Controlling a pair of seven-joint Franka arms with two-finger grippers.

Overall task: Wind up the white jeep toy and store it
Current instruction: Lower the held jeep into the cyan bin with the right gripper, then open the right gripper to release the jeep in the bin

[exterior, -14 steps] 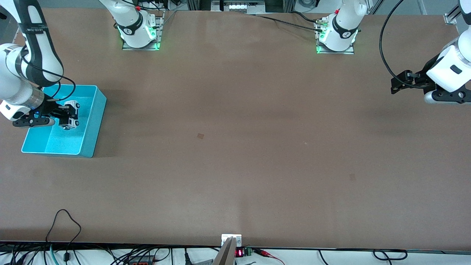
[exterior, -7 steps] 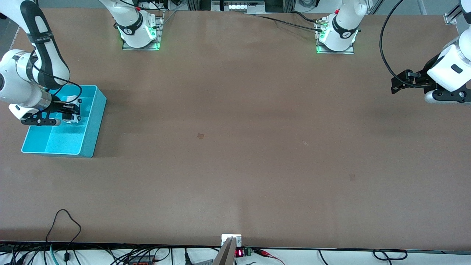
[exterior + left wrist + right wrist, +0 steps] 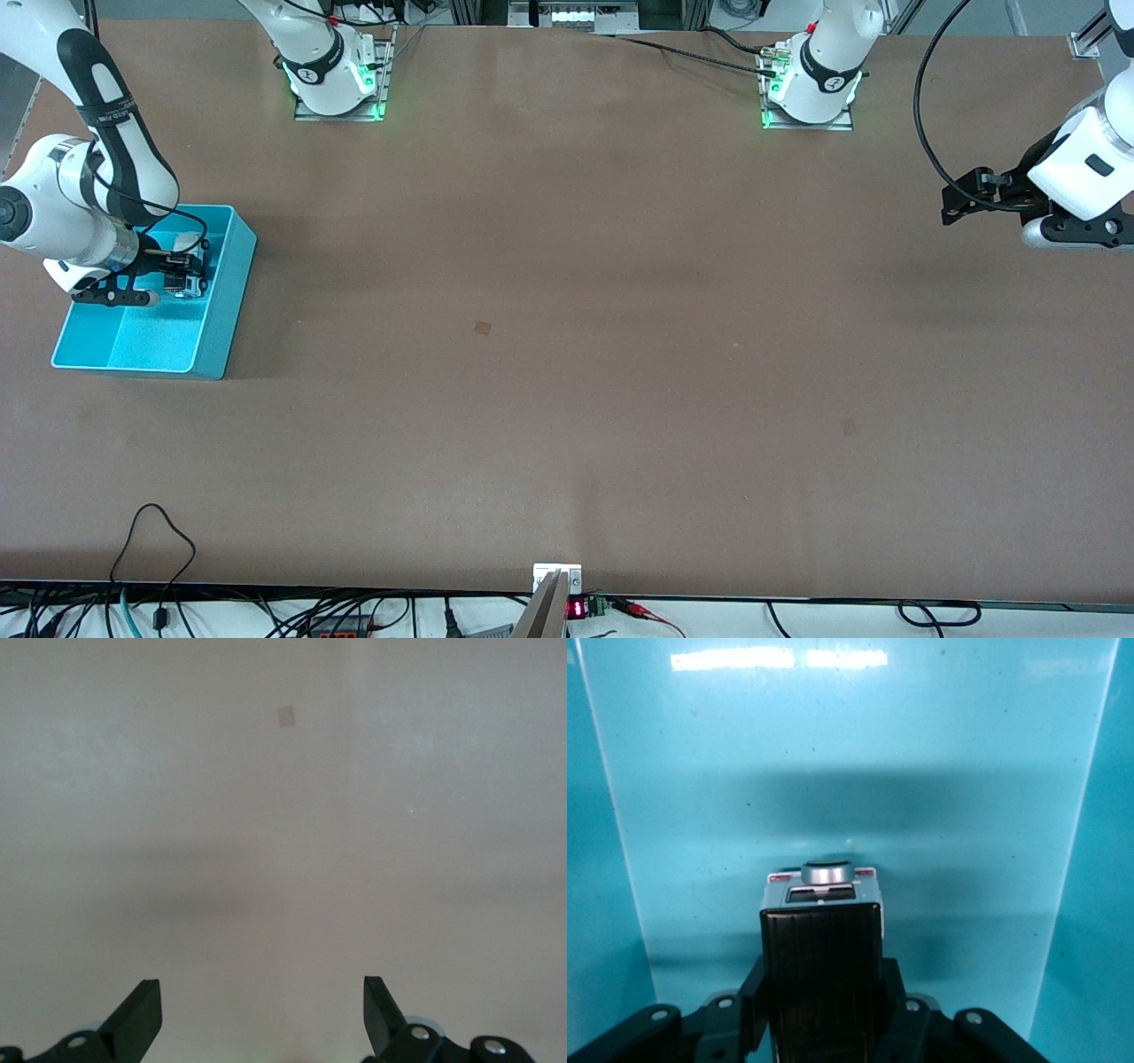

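Note:
The white jeep toy (image 3: 183, 283) is held between the fingers of my right gripper (image 3: 190, 271), inside the turquoise bin (image 3: 226, 297) at the right arm's end of the table. In the right wrist view the jeep (image 3: 822, 899) shows its black roof panel and silver spare wheel, with the right gripper (image 3: 822, 1010) shut on its sides just above the bin floor (image 3: 966, 815). My left gripper (image 3: 961, 200) waits open and empty above the table at the left arm's end. The left wrist view shows it (image 3: 261, 1014) with only bare table below.
The brown table (image 3: 567, 354) carries a small square mark (image 3: 483, 328) near its middle. Both arm bases (image 3: 337, 80) stand along the edge farthest from the front camera. Cables lie along the nearest edge (image 3: 159, 540).
My right arm has lowered, and the jeep has shifted a little inside the bin toward the bin's end farther from the front camera. The left arm has not moved.

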